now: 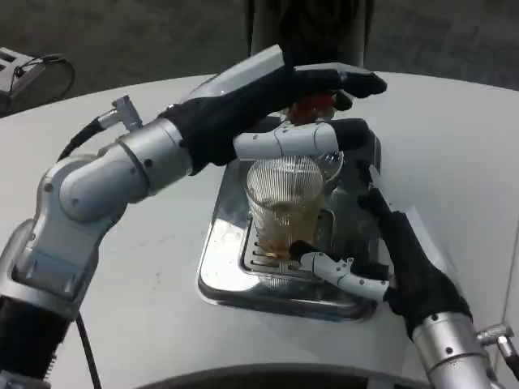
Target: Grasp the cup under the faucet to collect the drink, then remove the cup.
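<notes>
The clear ribbed cup (285, 203) stands upright on the metal drip tray (219, 271), with brown drink low inside.

**Both hands raised at frame centre**

The left arm enters from the lower left and bends at the elbow. Its forearm runs up and right to the left hand (276, 105) in the upper centre, fingers stretched rightward, one white finger curved lower down.

The right forearm rises from the lower right corner. The right hand (389, 259) sits right of centre, its fingers reaching left and up.
</notes>
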{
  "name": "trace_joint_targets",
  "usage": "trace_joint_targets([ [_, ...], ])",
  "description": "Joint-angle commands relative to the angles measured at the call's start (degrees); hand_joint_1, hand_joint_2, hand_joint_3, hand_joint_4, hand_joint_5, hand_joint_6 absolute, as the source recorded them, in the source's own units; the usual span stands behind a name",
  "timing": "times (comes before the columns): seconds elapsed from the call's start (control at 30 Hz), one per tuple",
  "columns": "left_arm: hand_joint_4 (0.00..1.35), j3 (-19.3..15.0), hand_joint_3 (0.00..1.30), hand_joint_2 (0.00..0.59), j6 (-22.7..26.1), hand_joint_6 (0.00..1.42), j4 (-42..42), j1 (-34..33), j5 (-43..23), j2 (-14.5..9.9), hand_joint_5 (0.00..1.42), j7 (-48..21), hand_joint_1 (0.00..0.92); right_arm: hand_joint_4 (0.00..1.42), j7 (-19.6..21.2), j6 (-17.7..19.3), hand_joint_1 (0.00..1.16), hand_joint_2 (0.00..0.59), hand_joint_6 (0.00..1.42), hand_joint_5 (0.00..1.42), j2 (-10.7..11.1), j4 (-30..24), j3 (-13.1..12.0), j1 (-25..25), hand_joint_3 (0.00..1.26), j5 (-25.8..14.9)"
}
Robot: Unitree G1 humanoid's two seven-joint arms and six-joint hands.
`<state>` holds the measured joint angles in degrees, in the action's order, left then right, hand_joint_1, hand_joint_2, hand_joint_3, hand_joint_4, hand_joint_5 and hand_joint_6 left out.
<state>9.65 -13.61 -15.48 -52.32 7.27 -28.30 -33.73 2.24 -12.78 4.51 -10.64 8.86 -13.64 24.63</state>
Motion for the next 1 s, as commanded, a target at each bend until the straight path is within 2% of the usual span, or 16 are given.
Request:
trace_joint_targets([
  [0.03,0.17,0.84,0.24,0.000,0.26,0.18,-1.96,0.45,1.35,-0.93,0.21,-1.77,0.000,0.01,1.62,-0.19,0.74,0.196,0.19,0.08,-1.36,1.71,0.63,-1.15,0.00,0.18],
  [0.2,0.17,0.58,0.24,0.000,-0.17,0.18,-2.13,0.29,1.17,-1.26,0.21,-2.06,0.000,0.01,3.23,-0.28,0.74,0.196,0.19,0.08,-3.14,3.93,1.57,-2.78,0.00,0.53],
  [0.73,0.17,2.11,0.24,0.000,-4.01,0.17,-2.57,-0.64,3.05,-2.02,0.21,-2.93,0.000,0.01,4.77,-0.23,0.74,0.202,0.17,0.08,-4.93,5.32,2.22,-3.57,0.00,0.99],
  [1.0,0.17,2.66,0.24,0.000,-5.74,0.17,-2.73,-1.18,4.14,-2.19,0.20,-3.52,0.000,0.01,6.35,-0.94,0.73,0.203,0.17,0.08,-7.36,6.92,3.42,-4.93,0.00,1.33],
])
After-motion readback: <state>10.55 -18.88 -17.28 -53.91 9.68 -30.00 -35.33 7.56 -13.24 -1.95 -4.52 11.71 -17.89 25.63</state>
